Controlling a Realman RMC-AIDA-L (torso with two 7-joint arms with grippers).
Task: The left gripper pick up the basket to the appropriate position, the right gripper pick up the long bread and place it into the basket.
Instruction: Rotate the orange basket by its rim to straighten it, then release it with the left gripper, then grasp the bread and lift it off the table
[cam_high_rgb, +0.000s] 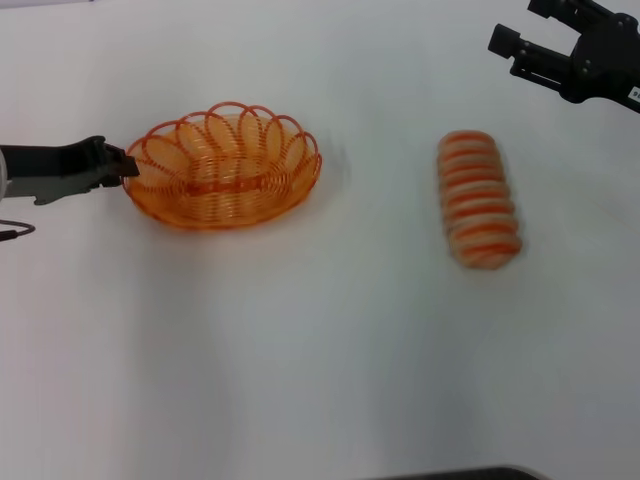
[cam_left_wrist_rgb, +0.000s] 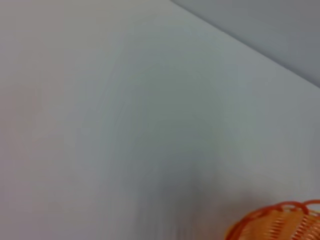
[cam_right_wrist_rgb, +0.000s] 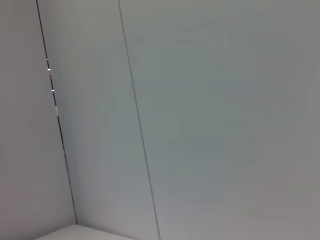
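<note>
At mid left of the head view, the left gripper (cam_high_rgb: 128, 165) meets the rim of the basket (cam_high_rgb: 225, 170); whether its jaws are clamped on the wire, I cannot tell. At upper right, the right gripper (cam_high_rgb: 540, 30) hangs with its 2 fingers spread wide, holding nothing. A thin hold on 1 loop could let the basket tilt or slip. The long bread (cam_high_rgb: 479, 199) lies right of centre, long axis running top to bottom.
</note>
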